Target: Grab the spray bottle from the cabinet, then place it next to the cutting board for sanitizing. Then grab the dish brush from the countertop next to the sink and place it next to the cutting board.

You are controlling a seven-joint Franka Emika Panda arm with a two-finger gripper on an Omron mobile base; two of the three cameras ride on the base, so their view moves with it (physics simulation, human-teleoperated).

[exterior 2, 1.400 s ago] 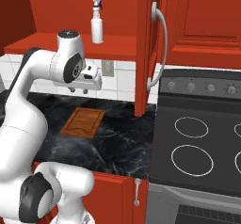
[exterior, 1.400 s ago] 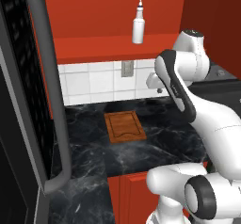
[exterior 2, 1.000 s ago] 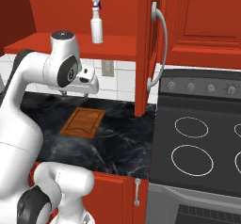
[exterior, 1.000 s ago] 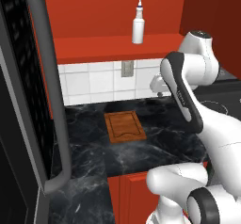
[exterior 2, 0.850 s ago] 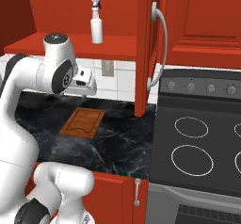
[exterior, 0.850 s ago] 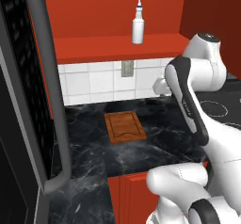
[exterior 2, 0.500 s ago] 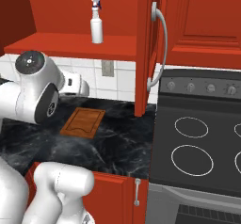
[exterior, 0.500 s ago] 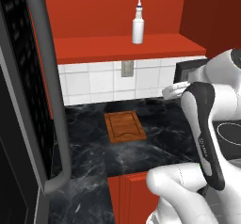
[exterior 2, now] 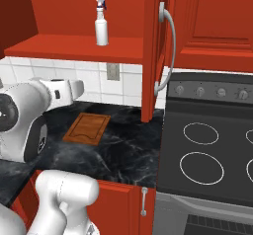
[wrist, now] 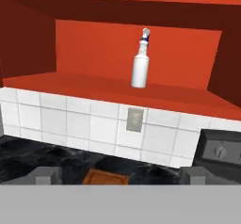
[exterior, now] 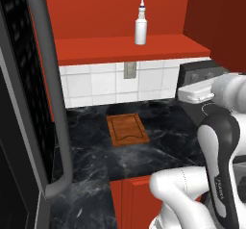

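The gripper has its jaws spread wide with nothing between them, both fingertips low in the hand view, pointing at the tiled wall. Between the tips lies the cutting board, flat on the countertop. Above, the cabinet stands open, and on its red shelf the spray bottle sits upright, alone, well apart from the hand. An outlet is set in the tiles below it.

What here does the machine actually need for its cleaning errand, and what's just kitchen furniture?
Needed:
spray bottle, upright on the cabinet shelf
cutting board, flat on the countertop
gripper, open

Just there:
stove
wall outlet
white tiles
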